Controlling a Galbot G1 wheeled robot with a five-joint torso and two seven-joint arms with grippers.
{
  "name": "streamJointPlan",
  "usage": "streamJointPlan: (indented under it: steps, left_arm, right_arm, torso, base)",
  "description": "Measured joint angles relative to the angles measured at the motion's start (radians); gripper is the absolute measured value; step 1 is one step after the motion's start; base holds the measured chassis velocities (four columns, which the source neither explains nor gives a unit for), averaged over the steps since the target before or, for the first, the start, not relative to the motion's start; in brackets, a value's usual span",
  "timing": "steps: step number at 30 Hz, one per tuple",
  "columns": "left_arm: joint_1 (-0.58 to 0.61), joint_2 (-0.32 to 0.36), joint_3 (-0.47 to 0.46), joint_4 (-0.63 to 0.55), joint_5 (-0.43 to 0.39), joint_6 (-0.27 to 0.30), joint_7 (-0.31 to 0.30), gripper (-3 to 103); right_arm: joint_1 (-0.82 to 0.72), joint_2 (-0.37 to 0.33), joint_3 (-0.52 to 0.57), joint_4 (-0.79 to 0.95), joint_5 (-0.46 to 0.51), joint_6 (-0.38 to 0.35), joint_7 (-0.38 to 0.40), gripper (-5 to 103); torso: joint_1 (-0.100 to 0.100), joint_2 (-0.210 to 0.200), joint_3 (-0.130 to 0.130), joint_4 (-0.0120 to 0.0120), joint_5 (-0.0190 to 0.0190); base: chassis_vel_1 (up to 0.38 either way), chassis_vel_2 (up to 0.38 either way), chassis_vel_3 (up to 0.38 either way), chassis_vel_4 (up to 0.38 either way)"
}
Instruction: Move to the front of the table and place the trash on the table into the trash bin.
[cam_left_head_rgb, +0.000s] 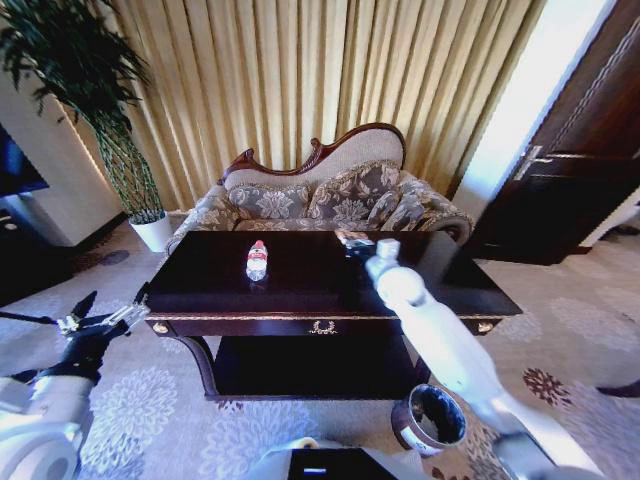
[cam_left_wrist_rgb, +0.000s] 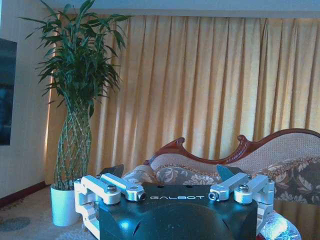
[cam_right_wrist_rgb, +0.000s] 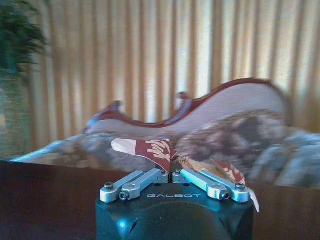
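Note:
The dark glossy table (cam_left_head_rgb: 310, 285) stands straight ahead. A small clear bottle with a red label (cam_left_head_rgb: 257, 260) lies on its top, left of centre. My right arm reaches over the table's far right part, and the right gripper (cam_left_head_rgb: 355, 243) is there just above the top. In the right wrist view that gripper (cam_right_wrist_rgb: 171, 171) is shut on the orange-brown and white wrapper (cam_right_wrist_rgb: 150, 148), which sticks out on both sides of the fingers. The trash bin (cam_left_head_rgb: 402, 428) stands on the carpet at the table's near right, beside my right arm. My left gripper (cam_left_head_rgb: 100, 312) hangs open off the table's left end, with nothing between its fingers (cam_left_wrist_rgb: 117, 172).
A carved floral sofa (cam_left_head_rgb: 330, 195) stands close behind the table. A tall plant in a white pot (cam_left_head_rgb: 152, 230) is at the back left, and a dark door (cam_left_head_rgb: 580, 170) is at the right. Patterned carpet lies around the table.

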Motion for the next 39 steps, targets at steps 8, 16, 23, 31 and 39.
streamJointPlan:
  steps: [8,16,23,31,39]
  left_arm:
    - [0.009,0.023,-0.01,0.0,-0.017,-0.012,0.0,100]
    - [0.007,0.036,-0.008,0.0,-0.019,-0.011,-0.001,100]
    - [0.005,0.057,-0.008,0.0,-0.02,0.015,-0.004,100]
    - [0.004,0.082,-0.011,0.0,-0.037,0.024,-0.006,100]
    - [0.003,0.093,-0.003,0.0,-0.037,0.027,-0.005,100]
  right_arm:
    - [-0.199,-0.142,0.221,0.083,0.023,0.078,-0.022,0]
    - [-0.379,-0.188,0.387,0.157,0.095,0.111,-0.024,0]
    - [-0.606,-0.134,0.529,0.273,0.098,0.175,-0.059,0]
    - [-0.797,-0.078,0.596,0.36,0.078,0.224,-0.076,0]
    - [-0.842,-0.038,0.617,0.41,0.05,0.236,-0.077,0]
  torso:
    - [0.0,0.0,0.0,0.0,-0.0004]
    - [0.0,0.0,0.0,0.0001,-0.0002]
    - [0.0,0.0,0.0,0.0001,-0.0003]
    - [0.0,0.0,0.0,0.0,-0.0006]
    - [0.0,0.0,0.0,0.0003,-0.0006]
  base:
    - [0.0,0.0,0.0,0.0]
    - [0.0,0.0,0.0,0.0]
    - [0.0,0.0,0.0,0.0]
    - [0.0,0.0,0.0,0.0]
    - [0.0,0.0,0.0,0.0]
